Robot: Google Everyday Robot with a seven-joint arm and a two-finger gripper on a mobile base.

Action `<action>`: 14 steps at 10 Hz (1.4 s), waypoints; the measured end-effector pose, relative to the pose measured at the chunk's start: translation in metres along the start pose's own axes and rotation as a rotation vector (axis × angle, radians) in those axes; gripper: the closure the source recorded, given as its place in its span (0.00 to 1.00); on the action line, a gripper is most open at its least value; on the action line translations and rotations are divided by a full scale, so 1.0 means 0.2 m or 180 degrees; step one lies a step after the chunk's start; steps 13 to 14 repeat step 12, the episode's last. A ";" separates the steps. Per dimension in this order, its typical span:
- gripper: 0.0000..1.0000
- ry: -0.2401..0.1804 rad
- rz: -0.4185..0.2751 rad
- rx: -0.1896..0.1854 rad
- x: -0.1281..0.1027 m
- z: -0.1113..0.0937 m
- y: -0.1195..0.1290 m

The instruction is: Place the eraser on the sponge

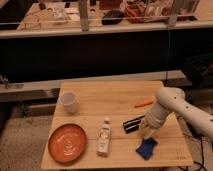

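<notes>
The eraser (pixel 131 124), a black block with a white band, lies level just left of my gripper (pixel 144 129), whose fingers are closing in the air beside it. It sits up and to the left of the sponge (pixel 146 148), a dark-blue pad on the wooden table (pixel 115 102) near the front right. Eraser and sponge are apart. My white arm (pixel 172 102) reaches in from the right and hides the gripper's far side.
An orange plate (pixel 67 143) lies front left, with a white bottle (pixel 104 136) lying beside it. A white cup (pixel 69 101) stands at the back left and a thin orange stick (pixel 144 103) at the back right. The table's right edge is close to the sponge.
</notes>
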 end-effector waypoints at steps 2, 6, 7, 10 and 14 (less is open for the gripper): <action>0.85 -0.0001 -0.0003 -0.0002 0.00 0.00 0.00; 0.85 -0.0001 -0.0004 -0.0002 0.00 0.00 0.00; 0.85 -0.0001 -0.0004 -0.0002 0.00 0.00 0.00; 0.85 -0.0001 -0.0003 -0.0001 0.00 0.00 0.00; 0.85 -0.0002 -0.0004 0.0000 0.00 0.00 0.00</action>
